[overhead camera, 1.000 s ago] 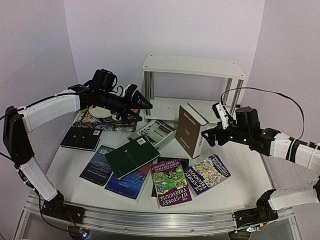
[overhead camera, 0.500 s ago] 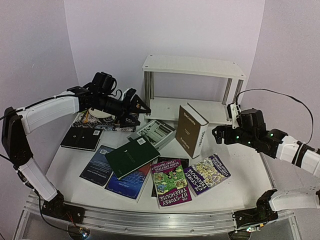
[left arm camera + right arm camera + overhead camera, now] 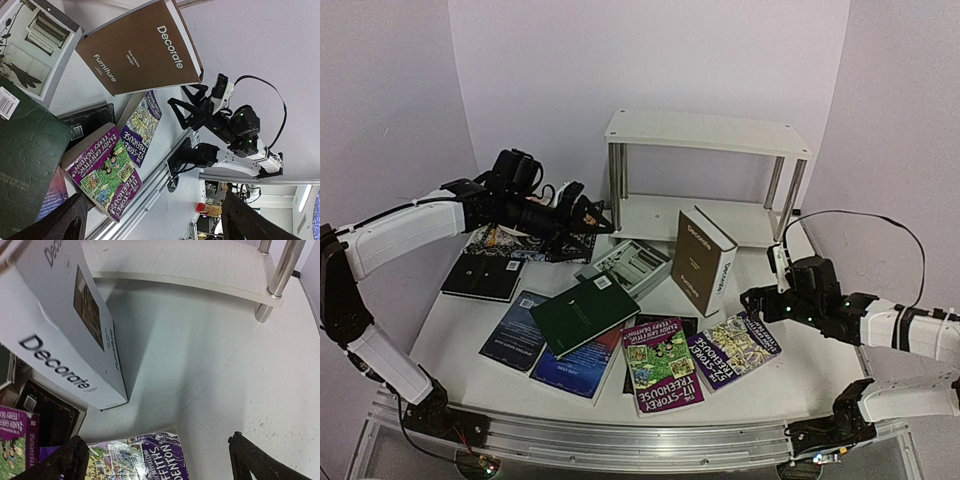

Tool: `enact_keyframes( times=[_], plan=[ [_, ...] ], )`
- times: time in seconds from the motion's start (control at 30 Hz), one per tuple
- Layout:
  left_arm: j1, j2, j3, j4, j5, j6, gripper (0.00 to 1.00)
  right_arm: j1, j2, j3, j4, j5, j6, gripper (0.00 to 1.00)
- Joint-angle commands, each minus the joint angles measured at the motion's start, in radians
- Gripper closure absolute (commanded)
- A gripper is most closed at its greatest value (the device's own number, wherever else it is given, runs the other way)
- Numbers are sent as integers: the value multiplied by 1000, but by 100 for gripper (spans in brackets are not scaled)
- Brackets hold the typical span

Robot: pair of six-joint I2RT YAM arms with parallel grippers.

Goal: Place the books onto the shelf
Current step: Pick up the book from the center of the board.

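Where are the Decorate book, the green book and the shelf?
Decorate book [image 3: 693, 262]: top view, brown front cover.
green book [image 3: 584, 313]: top view, middle of its cover.
shelf [image 3: 705, 131]: top view, upper white board.

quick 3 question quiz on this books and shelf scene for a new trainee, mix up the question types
1. True or false: at least one book already lies on the shelf.
2. Pick one. The Decorate book is: A) lying flat under the green book, B) standing on end in front of the shelf, C) gripped by a pincer.
3. Short answer: what do the left pincer and the right pincer hold?

Key
1. False: both boards are bare.
2. B
3. Nothing: both are open and hang clear of the books.
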Motion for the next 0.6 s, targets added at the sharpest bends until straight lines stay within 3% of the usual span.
enact_keyframes(
  times=[0.0, 0.23, 0.57],
  plan=[
    [-5, -65, 4, 5, -22, 8, 6, 5, 1, -82, 250, -27, -105, 2],
    [-5, -70, 5, -13, -46, -1, 6, 11, 118, -96, 417, -156, -172, 2],
    [-5, -67, 35, -47, -67, -7, 6, 30, 327, -15, 568, -158, -193, 2]
  ],
)
